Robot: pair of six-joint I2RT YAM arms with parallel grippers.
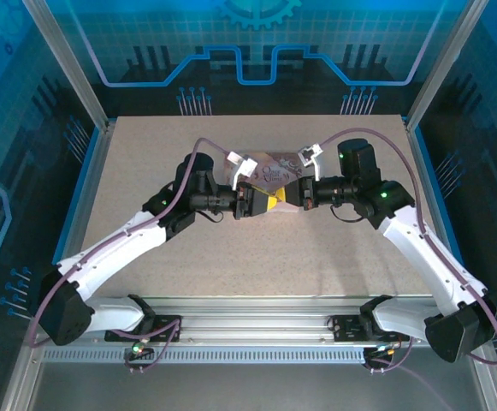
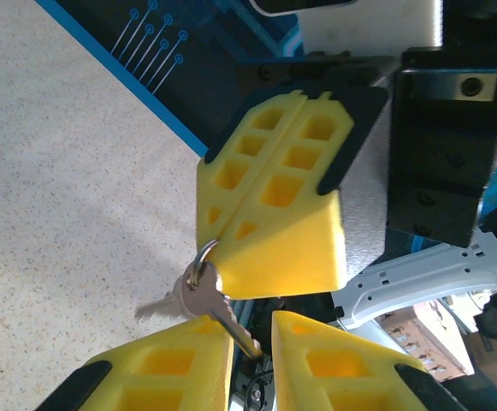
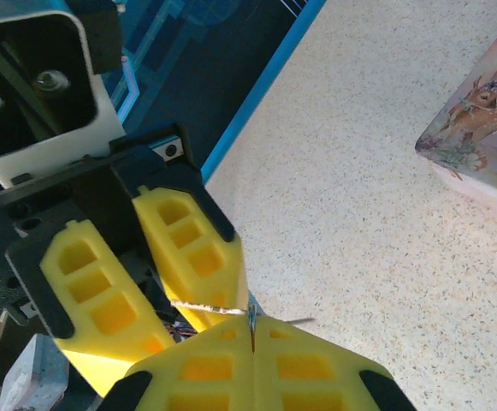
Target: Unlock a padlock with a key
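Left wrist view: left end effector [image 2: 252, 330] barely parted, straddling blade of key [image 2: 201, 291], grip impossible to tell; opposite, right end effector [image 2: 218, 248] pressed together on its ring; held above table [image 2: 60, 214] middle, long axis pointing into left jaws

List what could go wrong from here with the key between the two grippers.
1. The left gripper has its fingers apart around the blade of the key; closing off-centre may twist or drop it.
2. The right gripper seems to pinch the thin key ring at its very tips, so it may slip out.
3. A second key dangles loose and might snag.
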